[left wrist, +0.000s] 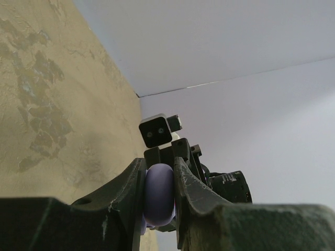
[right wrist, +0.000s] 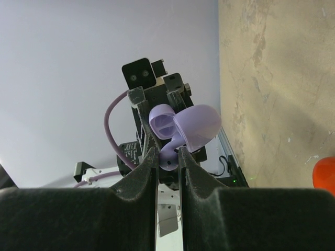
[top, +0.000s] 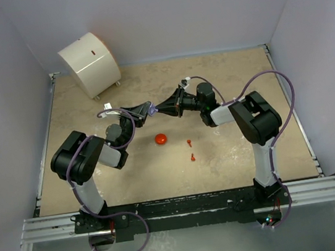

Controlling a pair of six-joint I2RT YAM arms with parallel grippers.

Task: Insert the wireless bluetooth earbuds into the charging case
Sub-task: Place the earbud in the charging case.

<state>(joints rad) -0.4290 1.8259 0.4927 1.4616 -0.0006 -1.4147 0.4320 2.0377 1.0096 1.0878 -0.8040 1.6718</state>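
Both grippers meet in mid-air above the table's middle. My left gripper [top: 145, 111] [left wrist: 158, 167] is shut on the lilac charging case [left wrist: 158, 194], pinching it by its two flat sides. In the right wrist view the case [right wrist: 163, 123] is open, its lid [right wrist: 203, 125] swung to the right. My right gripper [top: 164, 107] [right wrist: 167, 151] is shut on a lilac earbud [right wrist: 169, 158], whose upper end reaches the open case just under the lid. Two red-orange earbuds [top: 189, 142] [top: 193, 156] lie on the table, near a closed red case [top: 161, 139] [right wrist: 325, 175].
A large white cylindrical object [top: 89, 63] lies at the back left corner. Pale walls close in the table [top: 243, 83] at the back and on both sides. The arm bases stand on a rail [top: 179, 208] at the near edge.
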